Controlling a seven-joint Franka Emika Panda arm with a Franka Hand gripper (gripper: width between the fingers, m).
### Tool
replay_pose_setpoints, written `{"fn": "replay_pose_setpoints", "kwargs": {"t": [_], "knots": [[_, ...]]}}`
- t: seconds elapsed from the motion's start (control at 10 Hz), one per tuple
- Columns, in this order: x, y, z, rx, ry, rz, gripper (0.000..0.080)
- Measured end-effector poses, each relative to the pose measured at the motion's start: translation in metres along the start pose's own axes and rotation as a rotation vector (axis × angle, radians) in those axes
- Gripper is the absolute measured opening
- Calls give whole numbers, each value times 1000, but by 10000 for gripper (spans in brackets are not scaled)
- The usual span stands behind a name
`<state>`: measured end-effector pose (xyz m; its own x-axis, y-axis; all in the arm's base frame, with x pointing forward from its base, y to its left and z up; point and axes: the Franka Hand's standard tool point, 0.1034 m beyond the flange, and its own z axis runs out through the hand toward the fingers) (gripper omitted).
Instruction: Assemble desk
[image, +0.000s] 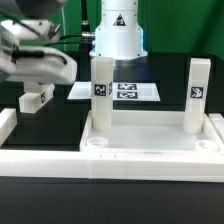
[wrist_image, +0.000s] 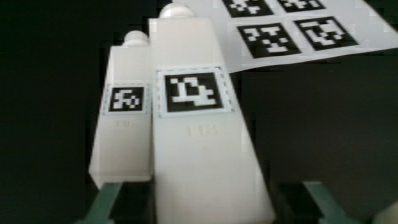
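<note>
The white desk top (image: 150, 152) lies in front, rim up. Two square tagged legs stand upright in its far corners, one (image: 100, 90) at the exterior view's left and one (image: 197, 95) at its right. My gripper (image: 38, 100) hangs over the black table left of the top, shut on a third leg (wrist_image: 199, 130). That leg runs away from the wrist camera with its tag facing it, and my gripper (wrist_image: 214, 208) has a finger on either side of its near end. A fourth leg (wrist_image: 125, 100) shows close beside the held one; whether they touch is unclear.
The marker board (image: 125, 92) lies flat behind the desk top, seen also in the wrist view (wrist_image: 294, 30). The arm's white base (image: 118, 35) stands behind it. White border rails run along the table's left edge (image: 6, 122) and front (image: 45, 160).
</note>
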<state>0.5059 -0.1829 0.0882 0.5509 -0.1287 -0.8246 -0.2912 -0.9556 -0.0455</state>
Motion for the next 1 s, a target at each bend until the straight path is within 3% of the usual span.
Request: {"fn": "replay_pose_setpoints", "kwargs": {"t": [0.1, 0.3, 0.4, 0.6, 0.8, 0.9, 1.0], "knots": [[9, 2, -4, -10, 55, -3, 294], [9, 2, -2, -9, 54, -2, 294], [21, 3, -15, -27, 157, -9, 295], [2, -4, -38, -16, 250, -18, 295], [-9, -16, -73, -6, 385, -21, 295], [-15, -19, -79, -5, 413, -28, 295], [-3, -15, -87, -32, 534, -64, 295]]}}
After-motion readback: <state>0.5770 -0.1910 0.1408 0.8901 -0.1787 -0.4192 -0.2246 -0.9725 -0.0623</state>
